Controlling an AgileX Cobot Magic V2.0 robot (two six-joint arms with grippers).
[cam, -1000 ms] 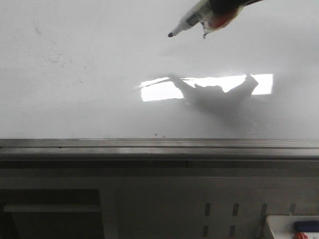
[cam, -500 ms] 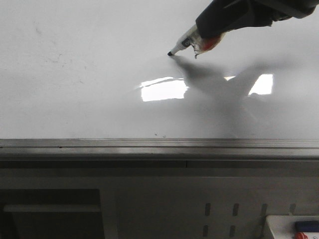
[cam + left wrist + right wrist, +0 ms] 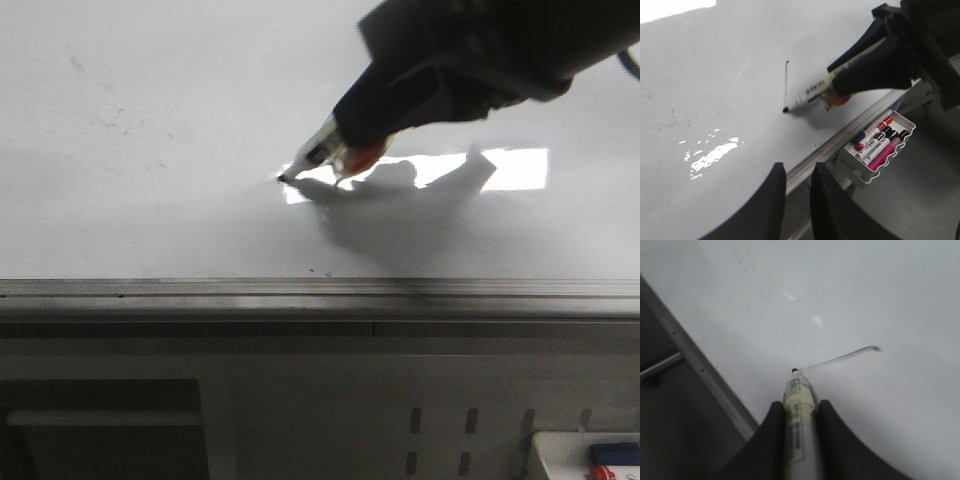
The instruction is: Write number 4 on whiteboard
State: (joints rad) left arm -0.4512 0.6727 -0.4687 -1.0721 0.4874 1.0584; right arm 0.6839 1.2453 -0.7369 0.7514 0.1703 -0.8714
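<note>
White whiteboard [image 3: 150,200] stands upright before the slanted right claw [image 3: 345,150] pinching a marker [image 3: 312,160], tip touching.

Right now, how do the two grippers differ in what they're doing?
The right gripper is shut on a marker with its tip on the whiteboard, at the end of one thin dark stroke. The left gripper holds nothing, its jaws slightly apart, and hangs back from the board. Both have dark jaws but only the right is at the board.
</note>
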